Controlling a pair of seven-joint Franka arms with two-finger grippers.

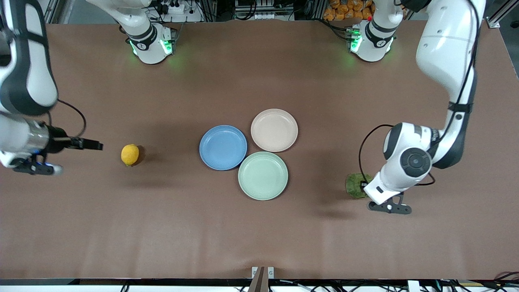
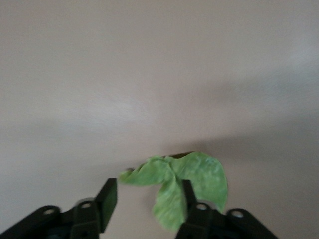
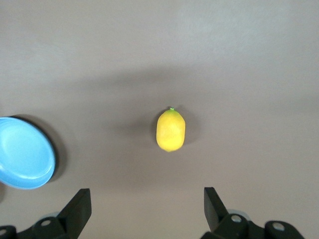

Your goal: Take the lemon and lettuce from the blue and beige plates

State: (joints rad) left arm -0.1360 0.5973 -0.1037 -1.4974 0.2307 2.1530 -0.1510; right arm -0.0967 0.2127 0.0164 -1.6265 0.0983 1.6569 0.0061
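The lemon (image 1: 129,154) lies on the bare table toward the right arm's end, apart from the plates; it also shows in the right wrist view (image 3: 170,130). The lettuce (image 1: 355,185) lies on the table toward the left arm's end, partly hidden under the left hand. The blue plate (image 1: 223,147) and the beige plate (image 1: 274,130) sit mid-table, both with nothing on them. My left gripper (image 2: 147,196) is open, low over the table, one finger (image 2: 187,196) over the lettuce leaf (image 2: 199,174). My right gripper (image 3: 147,204) is open and holds nothing, above the table short of the lemon.
A pale mint-green plate (image 1: 263,175) with nothing on it touches the blue and beige plates, nearer to the front camera. The blue plate's rim shows in the right wrist view (image 3: 25,159). The brown table (image 1: 259,235) spreads wide round the plates.
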